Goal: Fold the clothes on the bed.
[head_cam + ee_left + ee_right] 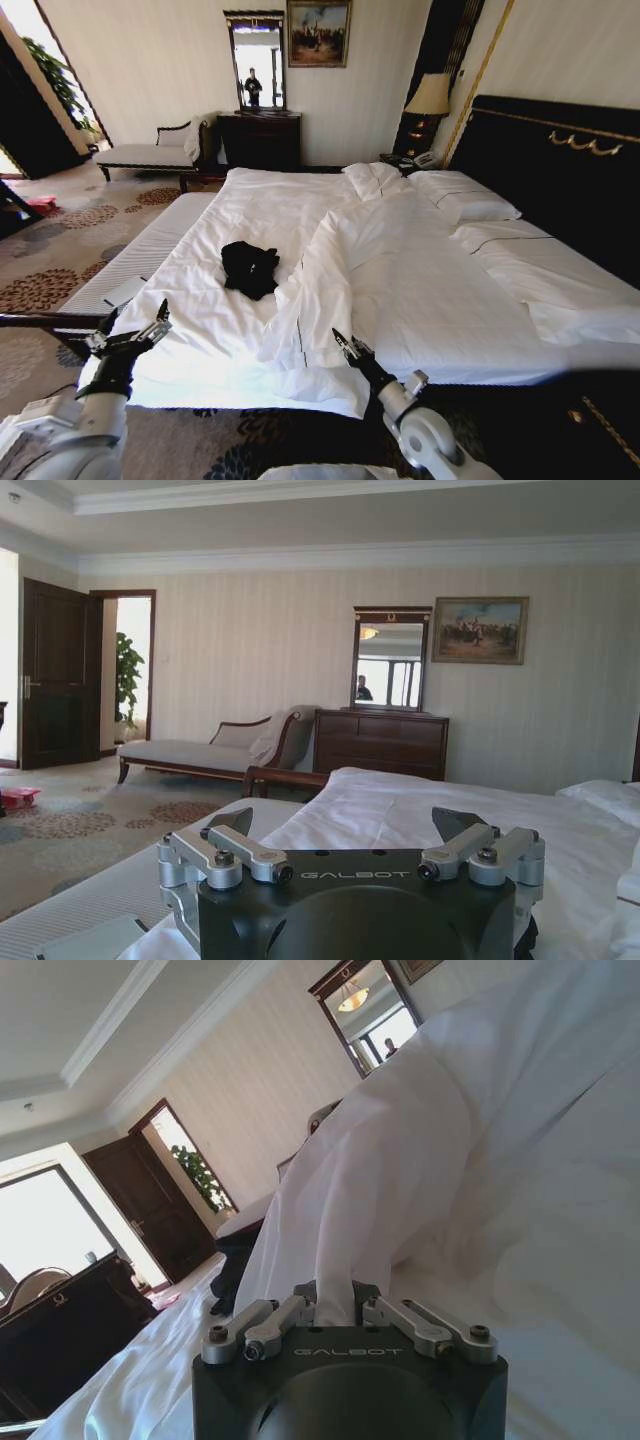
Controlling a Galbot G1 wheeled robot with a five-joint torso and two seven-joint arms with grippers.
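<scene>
**Black T-shirt unfolded on bed; right tool pinching duvet**

The bed [430, 300] fills centre frame. White duvet [320, 300] ridged mid-frame. Black T-shirt [249, 267] crumpled left of centre. Left tool [135, 335], lower left, fingers apart, empty. Right tool [342, 345], lower centre, clamped on duvet fold.

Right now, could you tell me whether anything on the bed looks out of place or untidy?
Yes. The black T-shirt lies crumpled in a heap on the white duvet, not spread flat. The duvet itself is rumpled, with a raised fold down the middle, and the right gripper is shut on that fold.
</scene>
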